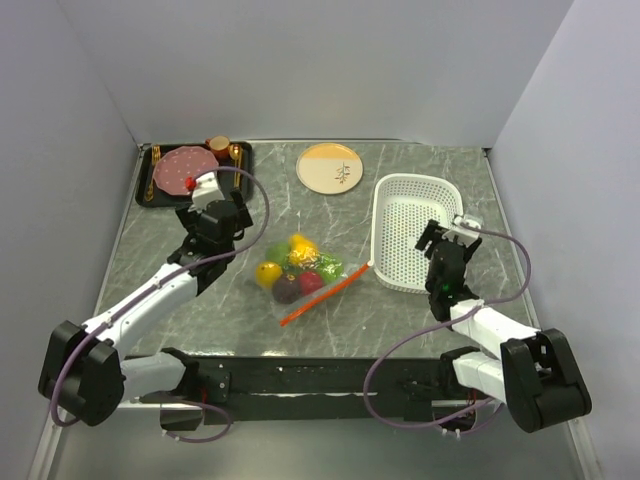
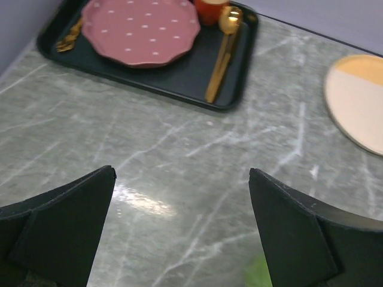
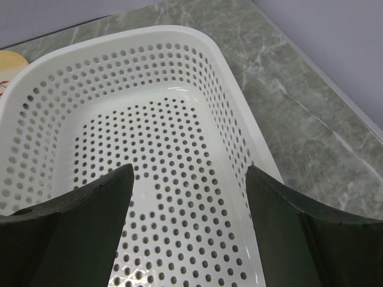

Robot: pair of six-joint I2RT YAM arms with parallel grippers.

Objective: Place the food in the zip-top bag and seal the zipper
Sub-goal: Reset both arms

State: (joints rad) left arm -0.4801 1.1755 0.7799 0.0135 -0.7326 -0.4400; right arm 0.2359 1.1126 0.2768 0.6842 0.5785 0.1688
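The clear zip-top bag [image 1: 335,272] lies mid-table with the food [image 1: 292,268] inside: yellow pieces, a red ball, a maroon ball and green pieces. Its orange-red zipper [image 1: 322,297] runs along the near right edge, with a whitish slider [image 1: 367,266] at the far end by the basket. My left gripper [image 1: 232,208] is open and empty, hovering left of the bag; in the left wrist view [image 2: 181,173] only bare table lies between its fingers, with a green blur at the bottom. My right gripper [image 1: 436,240] is open and empty over the white basket [image 3: 179,36].
A black tray [image 1: 147,190] at the back left holds a pink scalloped plate [image 2: 140,27], an orange-red cup [image 1: 218,146] and gold cutlery [image 2: 222,54]. A cream and orange plate [image 1: 331,167] sits at the back centre. The white perforated basket [image 1: 385,200] stands right of the bag.
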